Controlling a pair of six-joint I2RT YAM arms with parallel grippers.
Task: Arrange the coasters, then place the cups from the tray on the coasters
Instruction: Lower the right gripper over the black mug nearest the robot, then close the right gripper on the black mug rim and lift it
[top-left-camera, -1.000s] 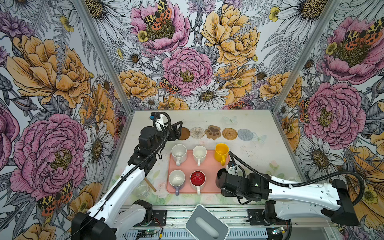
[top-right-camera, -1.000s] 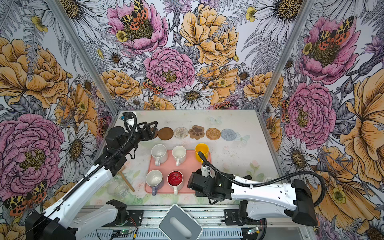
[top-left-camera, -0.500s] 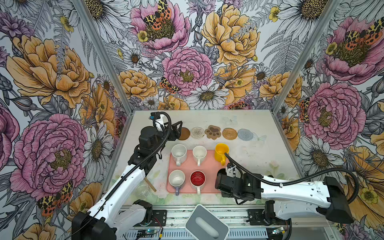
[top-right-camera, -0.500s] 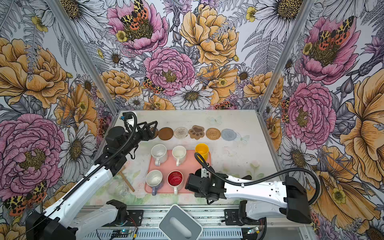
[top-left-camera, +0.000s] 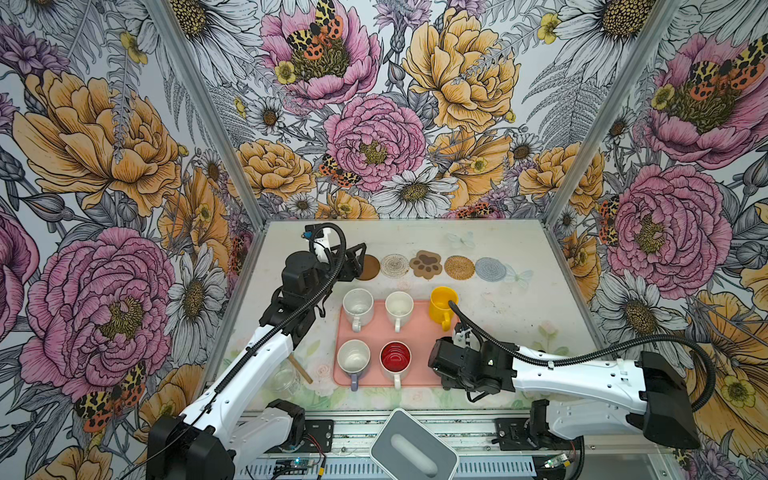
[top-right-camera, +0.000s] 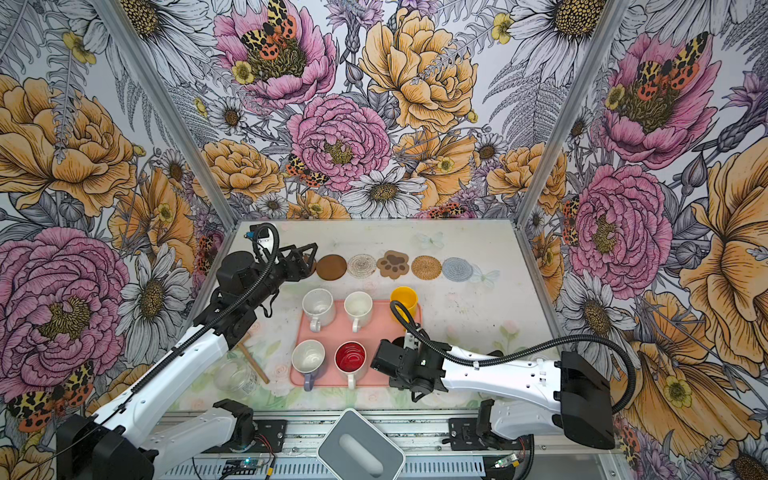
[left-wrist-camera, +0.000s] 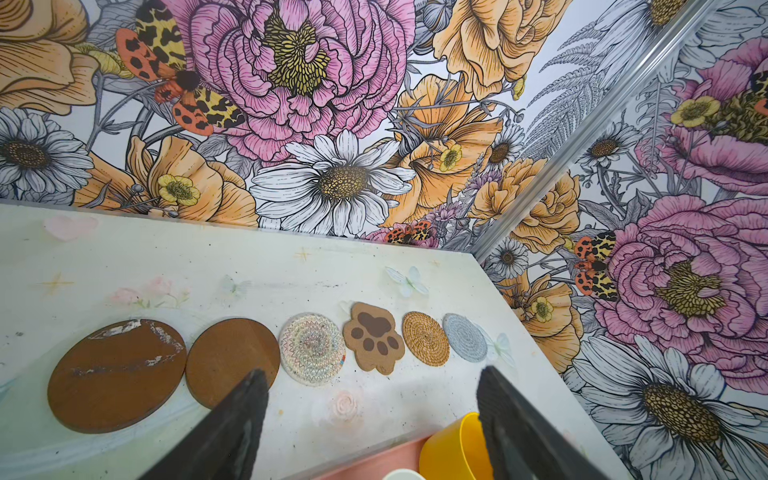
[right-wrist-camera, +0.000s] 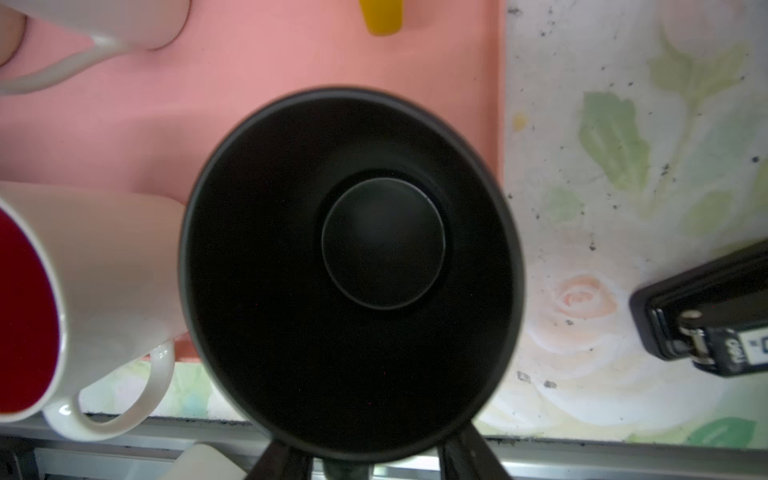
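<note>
Six coasters lie in a row at the back: two brown discs (left-wrist-camera: 116, 374) (left-wrist-camera: 230, 361), a whitish woven round (top-left-camera: 395, 266), a paw shape (top-left-camera: 425, 264), a rattan round (top-left-camera: 459, 267) and a grey-blue round (top-left-camera: 490, 269). My left gripper (top-left-camera: 359, 262) hangs open and empty over the brown discs. The pink tray (top-left-camera: 419, 332) holds two white cups (top-left-camera: 357, 301) (top-left-camera: 399, 303), a yellow one (top-left-camera: 444, 301), a lavender one (top-left-camera: 353, 357) and a red-lined one (top-left-camera: 395, 357). My right gripper (top-left-camera: 446, 361) covers the black cup (right-wrist-camera: 353, 270) at the tray's front right corner, fingers (right-wrist-camera: 291, 455) open on either side of its handle.
A clear glass jar (top-left-camera: 284, 376) and a wooden stick (top-left-camera: 301, 369) sit left of the tray. A grey rounded box (top-left-camera: 413, 446) stands at the front edge. A black stapler-like object (right-wrist-camera: 706, 316) lies on the table right of the black cup.
My right arm has come down a little, and its gripper now hides the black cup in the top views. The left arm has stayed put.
</note>
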